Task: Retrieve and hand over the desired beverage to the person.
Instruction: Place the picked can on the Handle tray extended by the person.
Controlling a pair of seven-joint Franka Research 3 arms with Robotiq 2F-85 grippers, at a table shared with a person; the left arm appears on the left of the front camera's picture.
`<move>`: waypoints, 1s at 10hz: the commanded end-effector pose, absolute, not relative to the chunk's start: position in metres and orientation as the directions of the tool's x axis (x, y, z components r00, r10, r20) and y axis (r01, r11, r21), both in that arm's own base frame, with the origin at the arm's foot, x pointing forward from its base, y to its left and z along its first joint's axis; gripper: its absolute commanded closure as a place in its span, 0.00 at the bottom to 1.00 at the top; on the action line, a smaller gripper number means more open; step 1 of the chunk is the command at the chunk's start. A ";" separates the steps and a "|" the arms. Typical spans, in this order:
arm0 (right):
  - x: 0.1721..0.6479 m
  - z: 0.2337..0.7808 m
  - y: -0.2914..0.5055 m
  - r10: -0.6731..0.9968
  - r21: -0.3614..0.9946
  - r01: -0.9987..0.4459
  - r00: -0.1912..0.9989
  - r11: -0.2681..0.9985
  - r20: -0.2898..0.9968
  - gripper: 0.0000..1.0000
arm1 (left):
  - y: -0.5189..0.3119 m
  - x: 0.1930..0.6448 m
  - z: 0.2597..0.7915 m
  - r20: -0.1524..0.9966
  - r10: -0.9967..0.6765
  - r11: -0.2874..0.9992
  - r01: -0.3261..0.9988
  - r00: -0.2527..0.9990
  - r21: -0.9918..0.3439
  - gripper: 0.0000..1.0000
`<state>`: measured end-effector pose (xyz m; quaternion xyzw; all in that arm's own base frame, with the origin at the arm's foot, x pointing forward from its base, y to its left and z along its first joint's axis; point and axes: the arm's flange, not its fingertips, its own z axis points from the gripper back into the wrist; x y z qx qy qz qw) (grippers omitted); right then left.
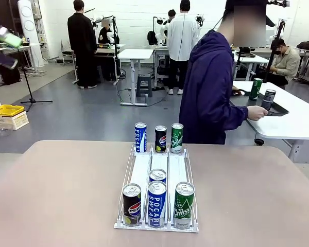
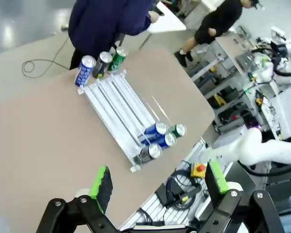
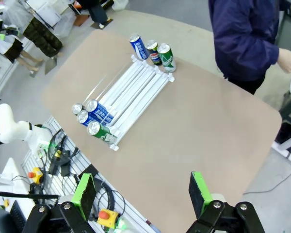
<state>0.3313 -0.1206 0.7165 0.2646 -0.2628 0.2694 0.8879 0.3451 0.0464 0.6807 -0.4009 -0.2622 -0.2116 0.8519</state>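
Can rack (image 1: 144, 224), table's robot-side edge: seven cans. Left gripper (image 2: 157, 187) and right gripper (image 3: 141, 188) spread, empty. Person (image 1: 211, 92) turned away; await choice before descending.

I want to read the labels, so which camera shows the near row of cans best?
The front view: the near cans stand upright and close, with Pepsi, Pocari Sweat and Chilsung labels readable. The left wrist view and the right wrist view show them from high above, small, mostly tops, print unreadable.

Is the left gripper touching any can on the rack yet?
Apart. Left wrist view: the left gripper hangs open high above the table, the cans well ahead of it, framed between its fingers.
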 end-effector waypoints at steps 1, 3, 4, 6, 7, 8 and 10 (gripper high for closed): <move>0.332 0.717 -0.119 0.342 0.327 -0.631 0.704 0.704 0.622 0.00 | 0.072 0.341 0.670 0.590 -0.209 0.563 0.589 0.780 -0.579 0.00; 0.332 0.717 -0.119 0.342 0.327 -0.631 0.704 0.704 0.622 0.00 | 0.095 0.324 0.669 0.589 -0.206 0.549 0.590 0.782 -0.592 0.00; 0.332 0.717 -0.119 0.342 0.327 -0.631 0.704 0.704 0.622 0.00 | 0.102 0.317 0.671 0.585 -0.193 0.554 0.580 0.788 -0.598 0.00; 0.332 0.717 -0.119 0.342 0.327 -0.631 0.704 0.704 0.622 0.00 | 0.098 0.320 0.665 0.574 -0.180 0.552 0.565 0.799 -0.613 0.00; 0.332 0.717 -0.119 0.342 0.327 -0.631 0.704 0.704 0.622 0.00 | 0.098 0.320 0.665 0.574 -0.180 0.552 0.565 0.799 -0.613 0.00; 0.332 0.717 -0.119 0.342 0.327 -0.631 0.704 0.704 0.622 0.00 | 0.098 0.320 0.665 0.574 -0.180 0.552 0.565 0.799 -0.613 0.00; 0.332 0.717 -0.119 0.342 0.327 -0.631 0.704 0.704 0.622 0.00 | 0.098 0.320 0.665 0.574 -0.180 0.552 0.565 0.799 -0.613 0.00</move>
